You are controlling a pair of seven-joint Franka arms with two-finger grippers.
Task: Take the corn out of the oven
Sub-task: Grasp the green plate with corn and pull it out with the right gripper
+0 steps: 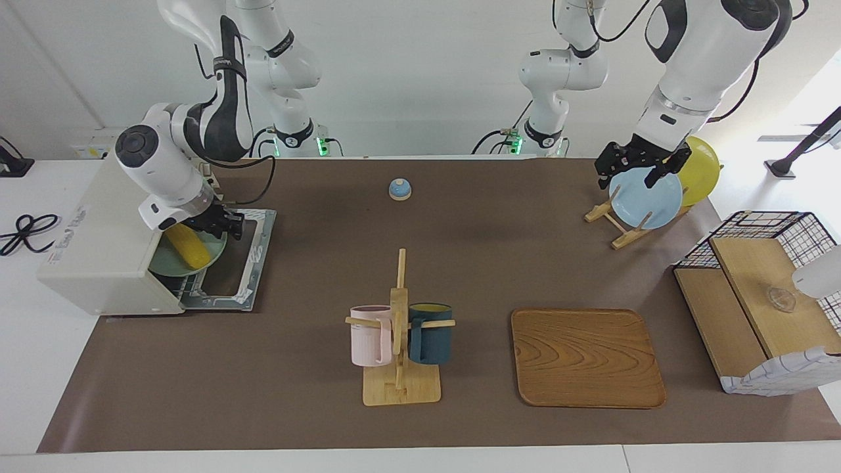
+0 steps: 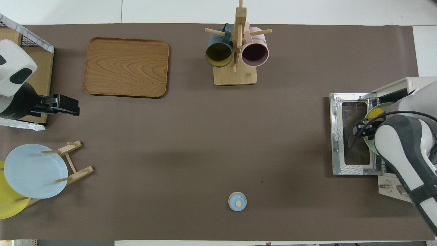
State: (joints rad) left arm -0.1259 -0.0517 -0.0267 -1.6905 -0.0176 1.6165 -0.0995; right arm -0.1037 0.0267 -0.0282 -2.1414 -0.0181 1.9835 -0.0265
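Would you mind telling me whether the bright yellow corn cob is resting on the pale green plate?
Touching: in the facing view the corn cob lies directly on the green plate at the cream-white oven's open mouth.

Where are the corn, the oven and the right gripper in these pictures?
corn [image 1: 187, 246]: facing view, middle of the yellow cob.
oven [image 1: 98, 243]: facing view, cream top panel.
right gripper [image 1: 227, 223]: facing view, between the black fingertips, at the corn.

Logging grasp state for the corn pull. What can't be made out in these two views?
- Right gripper at the oven mouth: whether its fingers touch the corn is too small to tell in the facing view.
- Overhead view: the right arm hides most of the corn and the green plate.
- Left gripper, waiting over the blue plate: finger state unclear.
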